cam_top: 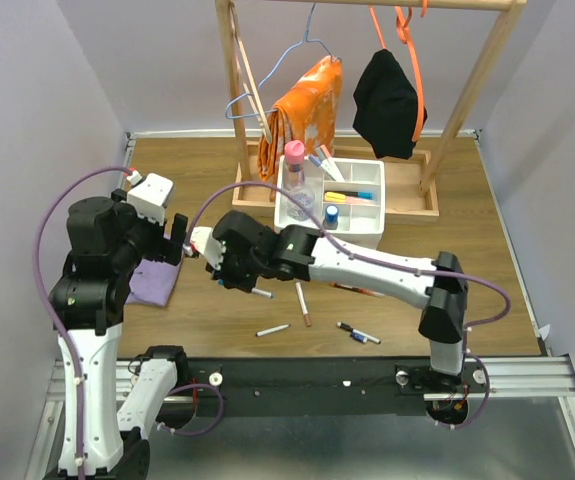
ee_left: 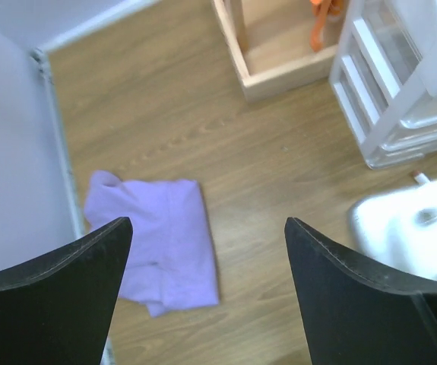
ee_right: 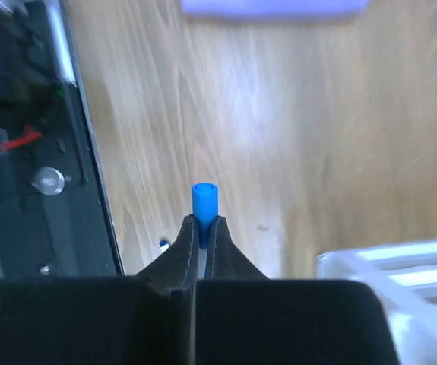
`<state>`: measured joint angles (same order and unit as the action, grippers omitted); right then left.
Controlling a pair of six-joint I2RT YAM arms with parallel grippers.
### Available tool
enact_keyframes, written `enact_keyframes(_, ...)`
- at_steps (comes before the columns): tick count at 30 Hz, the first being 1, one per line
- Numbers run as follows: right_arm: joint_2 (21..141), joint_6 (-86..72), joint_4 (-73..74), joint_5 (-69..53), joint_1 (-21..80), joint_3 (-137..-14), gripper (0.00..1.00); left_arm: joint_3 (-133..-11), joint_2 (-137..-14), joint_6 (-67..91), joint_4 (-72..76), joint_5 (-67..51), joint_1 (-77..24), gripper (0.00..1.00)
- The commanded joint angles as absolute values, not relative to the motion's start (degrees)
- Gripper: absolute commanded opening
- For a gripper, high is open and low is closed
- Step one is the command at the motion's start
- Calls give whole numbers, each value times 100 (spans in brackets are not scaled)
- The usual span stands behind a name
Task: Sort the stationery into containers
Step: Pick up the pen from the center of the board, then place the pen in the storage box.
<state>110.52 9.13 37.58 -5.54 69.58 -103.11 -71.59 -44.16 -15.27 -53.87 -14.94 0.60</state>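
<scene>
My right gripper (cam_top: 223, 276) reaches left across the table. In the right wrist view it (ee_right: 204, 222) is shut on a blue-capped pen (ee_right: 204, 204), held above the wood. My left gripper (cam_top: 179, 243) is open and empty, and in its wrist view it (ee_left: 203, 224) hovers over the table beside the purple cloth. The white divided tray (cam_top: 365, 236) on the drawer unit (ee_left: 389, 114) holds a pink-capped bottle (cam_top: 295, 168), a blue-capped bottle (cam_top: 332, 215) and some markers. Loose pens lie on the table: two white ones (cam_top: 260, 293) (cam_top: 273, 329), a brown-tipped one (cam_top: 304, 303) and a black one (cam_top: 357, 333).
The purple cloth (cam_top: 154, 283) lies at the left, also in the left wrist view (ee_left: 161, 243). The wooden clothes-rack base (cam_top: 407, 205) stands behind the tray, with orange and black garments hanging above it. The black rail (ee_right: 20, 152) runs along the near edge.
</scene>
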Motion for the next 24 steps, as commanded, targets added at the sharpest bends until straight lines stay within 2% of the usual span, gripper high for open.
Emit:
enact_keyframes(1, 10275, 1520, 3929, -792, 6987, -11249, 1, -7418, -4333, -1854, -5713, -1881, 18, 91)
enact_keyframes(7, 9528, 1486, 3446, -264, 6224, -11593, 1, -7462, -4315, -1811, -5739, -2599, 18, 91)
enact_keyframes(11, 9036, 1345, 2989, -360, 5171, -11383, 1, -7392, -4368, -1855, -5774, -2935, 17, 91)
enact_keyframes(16, 7483, 1827, 829, -27, 4641, -8979, 1, -7190, -4438, -1582, -5572, -3023, 18, 91)
enact_keyframes(18, 7331, 1942, 485, 202, 4413, -8658, 0, -7076, -4517, -1512, -5546, -3032, 17, 90)
enact_keyframes(24, 7426, 1363, 63, -132, 3490, -8244, 1, -7075, -4895, -1529, -5528, -2980, 35, 90)
